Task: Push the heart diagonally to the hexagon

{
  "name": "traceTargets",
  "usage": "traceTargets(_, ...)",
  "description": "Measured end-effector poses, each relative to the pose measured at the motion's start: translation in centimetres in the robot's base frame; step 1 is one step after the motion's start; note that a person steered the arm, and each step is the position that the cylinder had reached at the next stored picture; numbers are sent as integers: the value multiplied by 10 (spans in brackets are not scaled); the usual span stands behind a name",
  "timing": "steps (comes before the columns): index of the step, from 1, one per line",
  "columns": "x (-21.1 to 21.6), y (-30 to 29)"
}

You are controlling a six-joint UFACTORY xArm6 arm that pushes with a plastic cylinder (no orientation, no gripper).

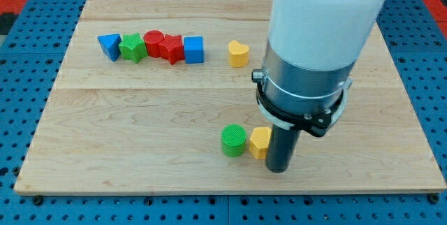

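Your tip point(278, 170), with no gripper to see, sits beside the yellow hexagon point(260, 142); the light, slippery yellow heart point(238, 54) likely needs an upper-side push.

Pale wooden board point(140, 124) bearing eight small blocks: five in a row, one alone, two paired.

Probably lab: blue pegboard bench point(21, 71) (wooden board point(140, 113) atop).

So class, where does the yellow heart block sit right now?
The yellow heart block sits near the view's top centre, right of the blue cube, with a gap between them, well above the yellow hexagon block.
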State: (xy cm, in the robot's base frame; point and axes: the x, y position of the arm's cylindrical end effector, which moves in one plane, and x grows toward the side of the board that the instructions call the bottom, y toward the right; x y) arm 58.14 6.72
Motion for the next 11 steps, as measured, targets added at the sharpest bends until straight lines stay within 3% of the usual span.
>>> traceTargets(1, -3, -1)
traceTargets(2, -16, 97)
traceTargets(3, -104, 133)
traceTargets(4, -188, 97)
traceTargets(5, -213, 24)
traceTargets(6, -221, -37)
traceTargets(7, -240, -47)
traceTargets(9, -149, -110)
traceTargets(10, -168, -111)
traceTargets(11, -168, -155)
